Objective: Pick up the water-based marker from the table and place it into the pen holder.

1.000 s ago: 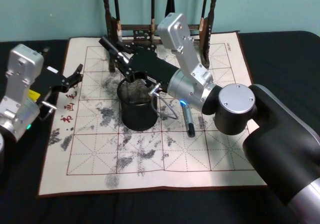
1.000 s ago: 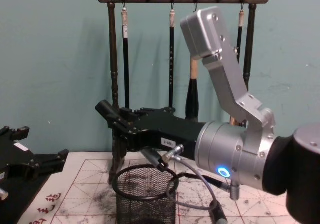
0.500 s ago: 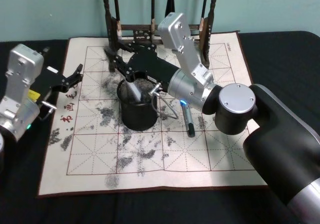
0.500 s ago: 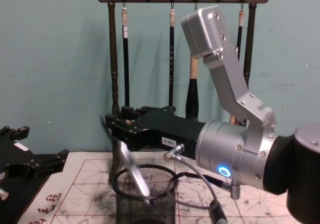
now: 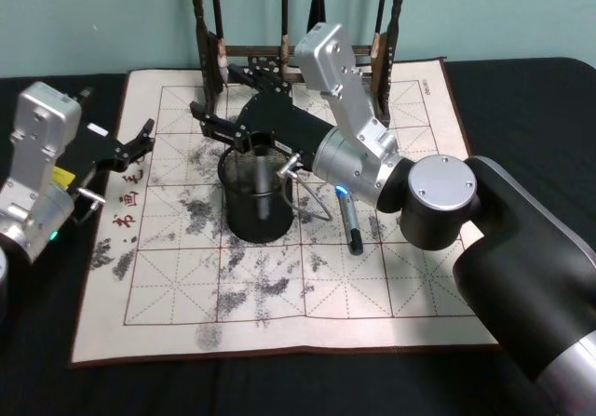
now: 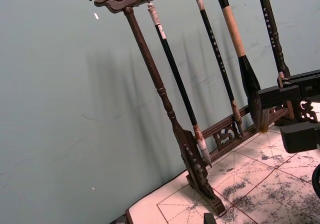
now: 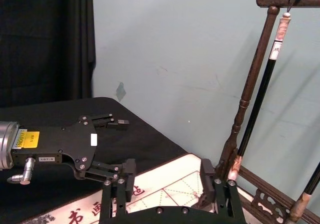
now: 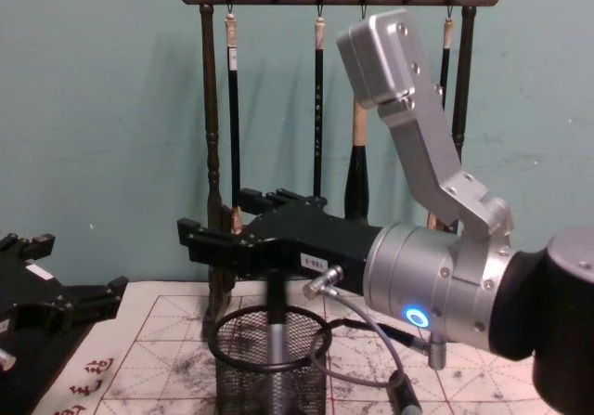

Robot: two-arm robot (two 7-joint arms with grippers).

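One marker: upright inside pen holder
Right pincer: spread, empty, above it
Left pincer: spread, parked left
Progress: placement looks done; only withdrawal remains

Dark table; grid mat bears pen holder, brush rack, pen.

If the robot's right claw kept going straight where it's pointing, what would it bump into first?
Probably the brush rack's left post: it stands just ahead of the far finger of the right gripper. Between the open fingers the way looks free over the mat, but depth is unclear.
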